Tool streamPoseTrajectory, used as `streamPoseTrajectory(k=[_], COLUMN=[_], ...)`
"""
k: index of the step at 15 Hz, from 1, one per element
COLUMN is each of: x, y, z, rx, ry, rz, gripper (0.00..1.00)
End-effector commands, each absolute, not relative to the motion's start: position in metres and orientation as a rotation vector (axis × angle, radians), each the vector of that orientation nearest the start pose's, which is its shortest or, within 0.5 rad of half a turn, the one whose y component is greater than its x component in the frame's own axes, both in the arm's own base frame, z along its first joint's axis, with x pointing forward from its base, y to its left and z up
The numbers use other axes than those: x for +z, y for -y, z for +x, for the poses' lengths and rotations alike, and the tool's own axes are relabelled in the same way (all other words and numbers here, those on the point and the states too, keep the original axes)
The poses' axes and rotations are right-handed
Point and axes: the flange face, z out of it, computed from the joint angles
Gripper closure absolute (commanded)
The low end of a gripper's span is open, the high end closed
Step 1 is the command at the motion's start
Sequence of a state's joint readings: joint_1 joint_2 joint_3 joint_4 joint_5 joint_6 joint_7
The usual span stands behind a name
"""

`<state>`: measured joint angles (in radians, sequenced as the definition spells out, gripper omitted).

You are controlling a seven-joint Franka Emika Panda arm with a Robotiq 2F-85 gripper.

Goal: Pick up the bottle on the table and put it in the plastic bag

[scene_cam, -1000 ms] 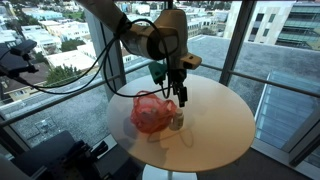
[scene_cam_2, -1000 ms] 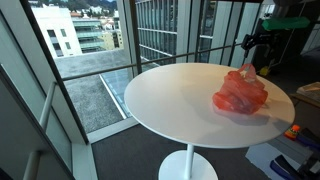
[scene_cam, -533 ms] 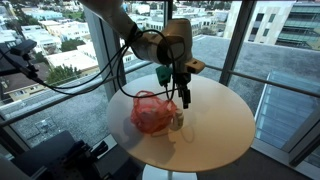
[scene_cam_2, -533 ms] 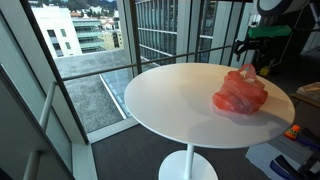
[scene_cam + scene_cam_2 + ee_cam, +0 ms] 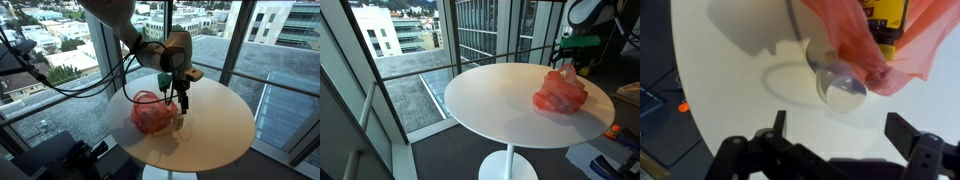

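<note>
Wrist view: the gripper (image 5: 837, 126) hangs over the round white table (image 5: 730, 70), fingers wide apart and empty. The clear plastic bottle (image 5: 840, 86) sits directly beneath, standing upright beside the red plastic bag (image 5: 902, 45), so it is not yet bagged. The bag is thin, crinkled, translucent film slumped off centre toward the table's edge; the bottle is smooth and rigid, and a yellow-and-black printed item (image 5: 885, 14) shows bare in the bag's opening.

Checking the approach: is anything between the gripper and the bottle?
No. In the wrist view the red bag lies beside the bottle; its rounded end lies bare toward the open gripper.
</note>
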<state>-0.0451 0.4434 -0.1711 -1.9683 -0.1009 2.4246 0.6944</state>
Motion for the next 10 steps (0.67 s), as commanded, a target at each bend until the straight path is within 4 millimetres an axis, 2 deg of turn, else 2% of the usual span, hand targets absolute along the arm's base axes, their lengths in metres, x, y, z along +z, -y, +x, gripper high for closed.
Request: streamPoseTrajectory(k=[1, 10], x=[0.243, 0.228], y=[0.125, 0.126], z=[0.610, 0.608], rx=[-0.035, -0.016], ry=[-1.368, -1.482], rz=[-2.974, -2.905], gripper=[0.00, 0.00])
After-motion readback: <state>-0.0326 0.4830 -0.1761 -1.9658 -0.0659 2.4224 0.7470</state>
